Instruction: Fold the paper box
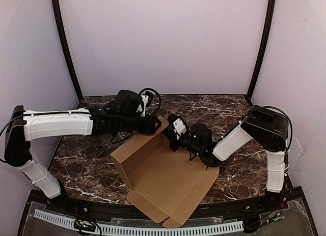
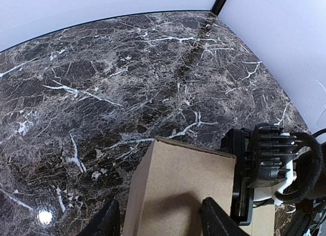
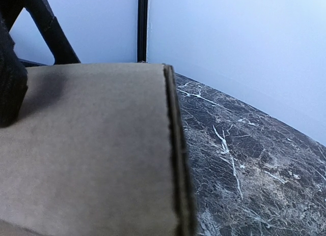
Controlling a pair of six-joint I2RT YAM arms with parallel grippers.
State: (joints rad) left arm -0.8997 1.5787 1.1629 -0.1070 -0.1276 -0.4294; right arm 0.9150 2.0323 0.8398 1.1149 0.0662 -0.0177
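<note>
The paper box (image 1: 163,180) is plain brown cardboard, partly folded: its left and back walls stand up and a wide panel with flaps lies flat toward the near edge. My left gripper (image 1: 154,125) is at the box's back corner. In the left wrist view its fingers (image 2: 109,220) are spread apart, with a raised cardboard panel (image 2: 178,190) between them. My right gripper (image 1: 171,140) is at the same corner of the box. In the right wrist view the cardboard (image 3: 91,154) fills the left half and hides that gripper's fingers.
The box stands on a dark marble table (image 1: 86,159) enclosed by pale walls with black corner posts (image 1: 66,48). The right arm's black wrist (image 2: 265,165) sits close beside the panel in the left wrist view. A perforated white strip (image 1: 153,228) runs along the near edge.
</note>
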